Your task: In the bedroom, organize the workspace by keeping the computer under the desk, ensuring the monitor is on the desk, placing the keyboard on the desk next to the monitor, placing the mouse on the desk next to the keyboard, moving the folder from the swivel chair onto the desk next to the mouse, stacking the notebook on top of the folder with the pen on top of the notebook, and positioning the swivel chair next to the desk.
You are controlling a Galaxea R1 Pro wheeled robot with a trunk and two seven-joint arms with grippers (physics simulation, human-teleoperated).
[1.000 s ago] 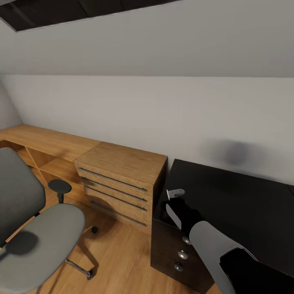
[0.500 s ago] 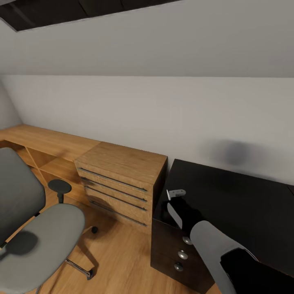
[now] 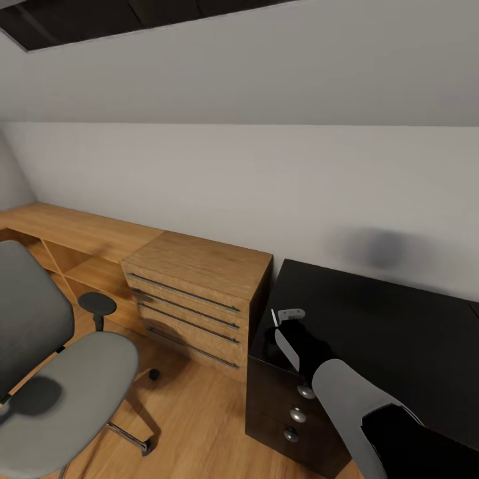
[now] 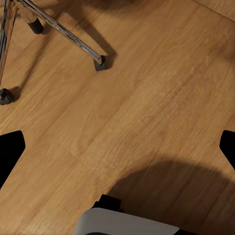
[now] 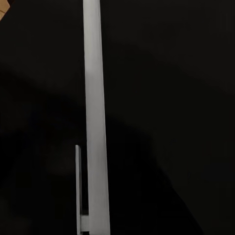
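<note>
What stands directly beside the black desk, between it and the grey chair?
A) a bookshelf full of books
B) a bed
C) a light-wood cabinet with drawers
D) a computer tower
C: in the head view a light-wood drawer cabinet stands against the end of the black desk, with the grey swivel chair on its far side.

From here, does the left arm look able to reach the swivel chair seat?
Probably yes. The swivel chair stands on the robot's left with open wood floor around its chrome base, and nothing lies on the seat. The left wrist view looks down near the casters.
</note>
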